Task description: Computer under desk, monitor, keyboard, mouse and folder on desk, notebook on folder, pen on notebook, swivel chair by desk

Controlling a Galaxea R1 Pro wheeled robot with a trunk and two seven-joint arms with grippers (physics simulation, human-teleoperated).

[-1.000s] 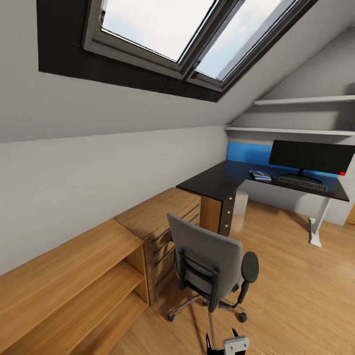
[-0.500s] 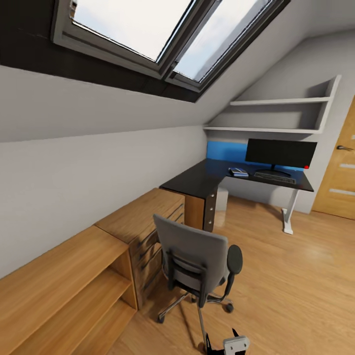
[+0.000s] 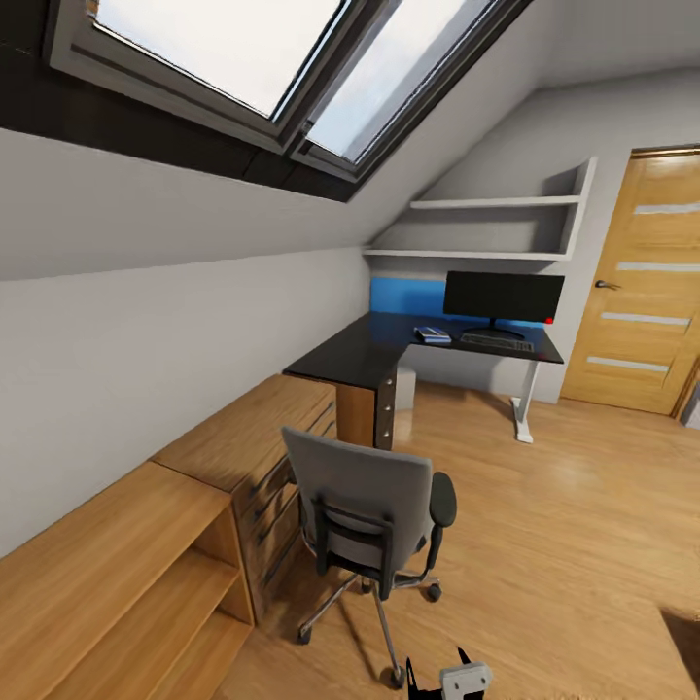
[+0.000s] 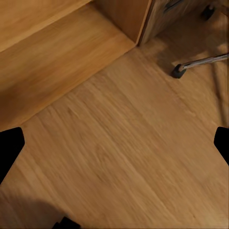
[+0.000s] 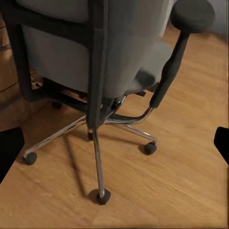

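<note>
grey upholstered swivel chair (image 3: 369, 506) w/ chrome base stands near the wooden cabinets (image 3: 185, 506), well apart from glossy black l-shaped desk (image 3: 389, 345). step: chair positioning. next: approach, grip backrest. both grippers' jaws apart, empty.

Head view: bright, even daylight from the skylight (image 3: 282, 73) above the wooden cabinets; panes are blown out near-white. Glossy desk top carries a faint blue reflection below the wall panel. Straight lines splay toward the frame edges, wide-angle stretch. Distant items on the desk are small and soft.

Right wrist view: swivel chair (image 5: 114, 57) casts thin, soft shadows of its chrome legs on the floor (image 5: 191, 181); slight overall blur.

Left wrist view: floor grain is smeared; a dim shadow lies at one corner.
</note>
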